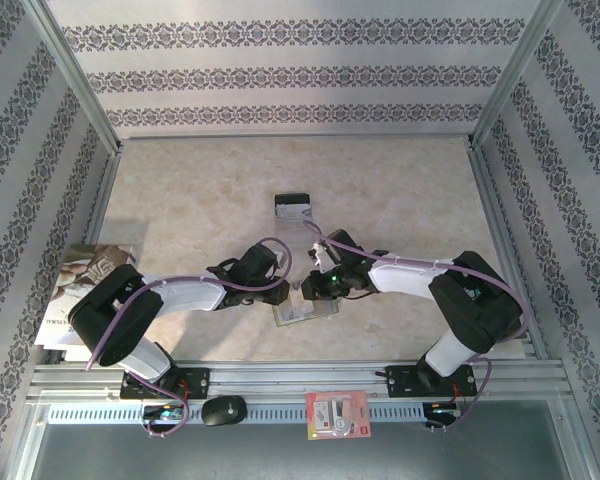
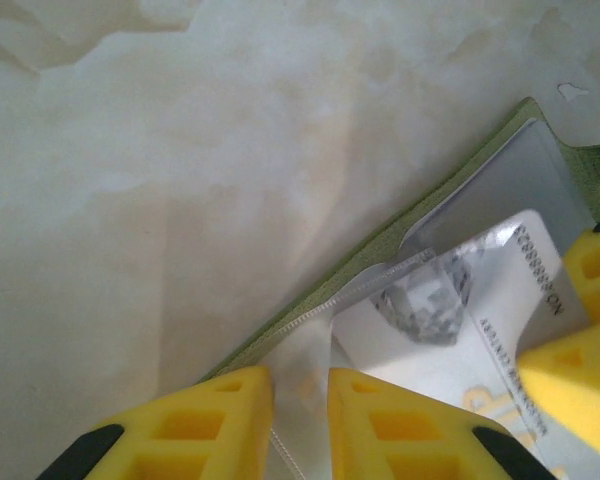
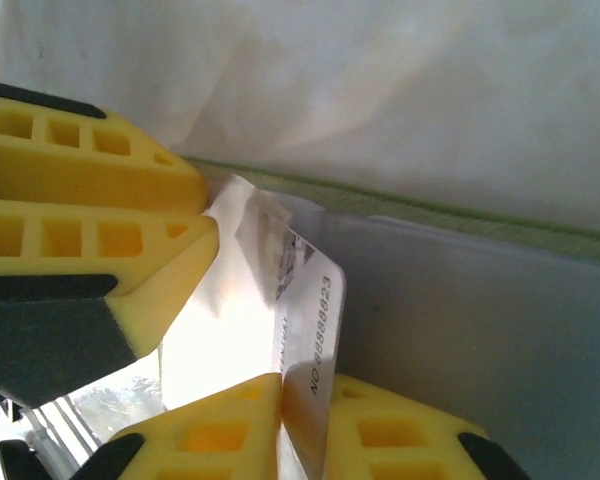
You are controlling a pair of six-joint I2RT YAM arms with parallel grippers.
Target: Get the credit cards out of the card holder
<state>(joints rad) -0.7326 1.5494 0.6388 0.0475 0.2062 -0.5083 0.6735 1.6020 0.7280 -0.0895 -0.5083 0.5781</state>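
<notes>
Extraction in hand: the card holder point(image 2: 380, 248), open toward the table's point(image 1: 180, 200) 6 o'clock edge, has the left gripper point(image 2: 300, 425) part open over its clear pocket film point(image 2: 302, 360), a credit card point(image 3: 315, 330) is pinched by the right gripper point(image 3: 305, 430), and a straight outward pull is judged needed next.

card holder point(image 2: 380, 245): matt olive cloth-looking edge with a fine ribbed seam, plus a glossy clear plastic pocket. card point(image 2: 510, 290) is slick and shiny. left gripper point(image 2: 298, 388) at 6 o'clock looks like matt yellow moulded plastic. table point(image 2: 180, 200) is smooth and marble-look.
</notes>
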